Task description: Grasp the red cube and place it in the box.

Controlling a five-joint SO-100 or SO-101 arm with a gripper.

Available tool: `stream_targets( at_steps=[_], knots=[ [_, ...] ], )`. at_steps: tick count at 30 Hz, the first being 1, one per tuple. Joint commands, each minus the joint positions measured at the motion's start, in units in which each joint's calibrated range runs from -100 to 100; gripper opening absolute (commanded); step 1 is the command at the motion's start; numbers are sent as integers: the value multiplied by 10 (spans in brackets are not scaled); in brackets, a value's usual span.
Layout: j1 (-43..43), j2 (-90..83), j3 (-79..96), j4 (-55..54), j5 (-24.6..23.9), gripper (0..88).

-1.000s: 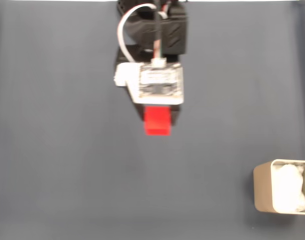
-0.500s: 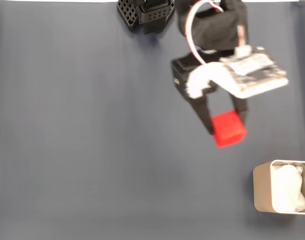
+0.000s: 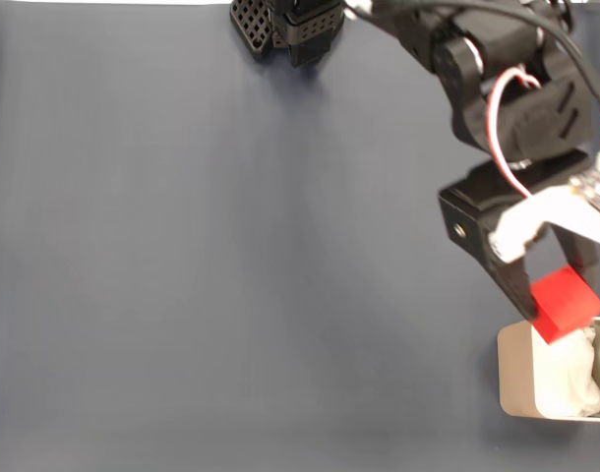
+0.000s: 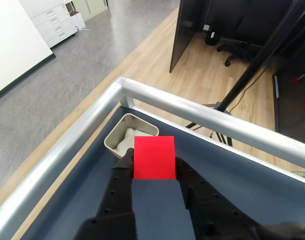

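Between pincer point(image 4: 153, 165) fingers, red cube point(image 3: 566, 304) clamped, raised over box point(image 3: 516, 372) near-left corner.

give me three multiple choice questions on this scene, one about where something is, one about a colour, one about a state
1. In the fixed view, where is the beige-cream rectangular box with rounded corners?
A. top left corner
B. bottom right corner
C. centre of the table

2. What colour is the small smooth cube?
A. red
B. green
C. yellow

3. What is the black two-finger gripper doing?
A. open, holding nothing
B. shut on the cube
C. resting inside the box

Answers:
1. B, the box sits at the lower right edge of the dark blue-grey table surface.
2. A, the cube is bright red in both the fixed and wrist views.
3. B, the wrist view shows the cube clamped between the two black fingers, above the box's near edge.
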Motion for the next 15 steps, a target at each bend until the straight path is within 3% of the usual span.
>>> stream_targets(
  at_steps=[1,15],
  knots=[
    [-9,37,-93,-18,0,0],
    [-27,181,-238,-64,6,0]
  ],
)
